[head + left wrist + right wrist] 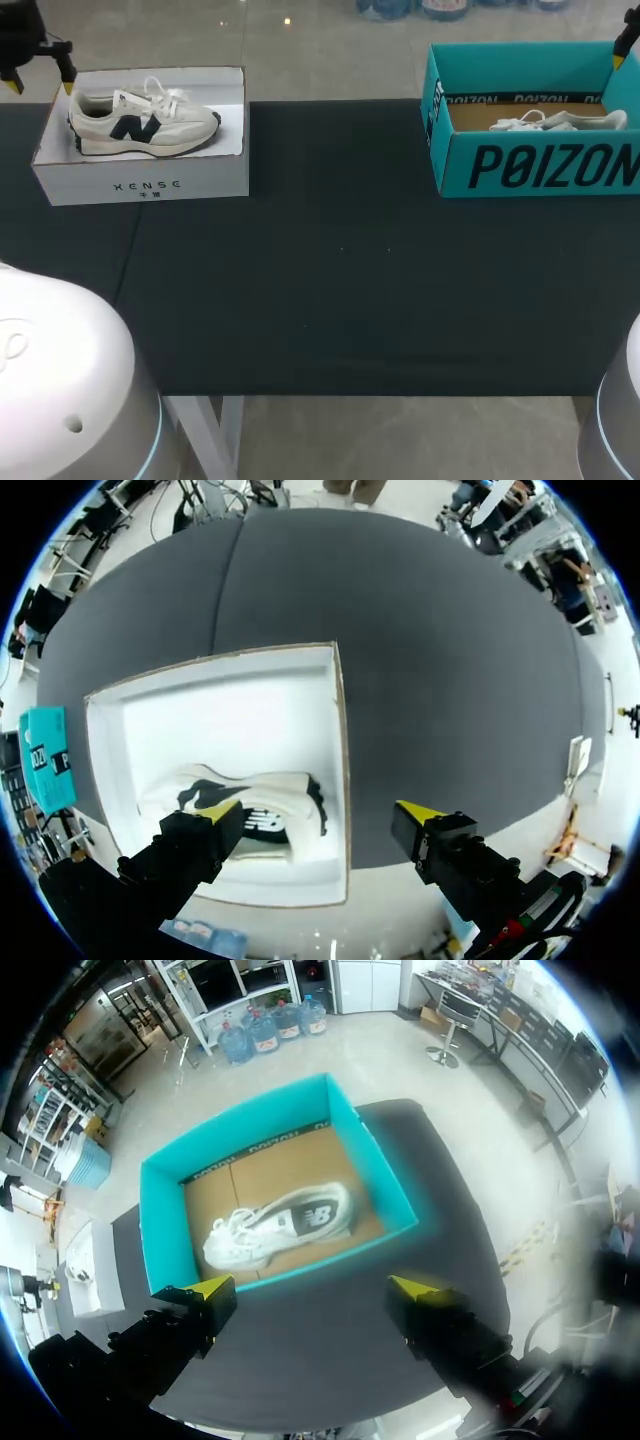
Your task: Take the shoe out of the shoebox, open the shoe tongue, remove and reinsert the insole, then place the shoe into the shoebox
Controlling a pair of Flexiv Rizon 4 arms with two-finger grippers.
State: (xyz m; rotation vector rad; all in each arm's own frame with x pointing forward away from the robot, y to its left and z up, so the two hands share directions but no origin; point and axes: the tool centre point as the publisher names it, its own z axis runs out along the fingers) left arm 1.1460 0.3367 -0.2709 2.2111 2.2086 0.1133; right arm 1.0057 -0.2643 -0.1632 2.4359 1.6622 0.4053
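Observation:
A teal shoebox [540,165] stands at the table's far right, with a white shoe [560,122] standing upright inside on the cardboard floor. My right gripper [310,1287] hangs open high above the box [165,1230] and the shoe [280,1225]; the head view shows only its edge [627,42]. At the far left an open white box [140,185] holds a cream shoe with a dark logo [140,122]. My left gripper [40,85] hovers open over that box [230,700], with the shoe [255,805] under one finger.
The black table mat [340,280] stretches between the two boxes with nothing on it. Its front edge runs across the lower part of the head view. In the left wrist view, the teal box [45,755] shows far off beyond the white one.

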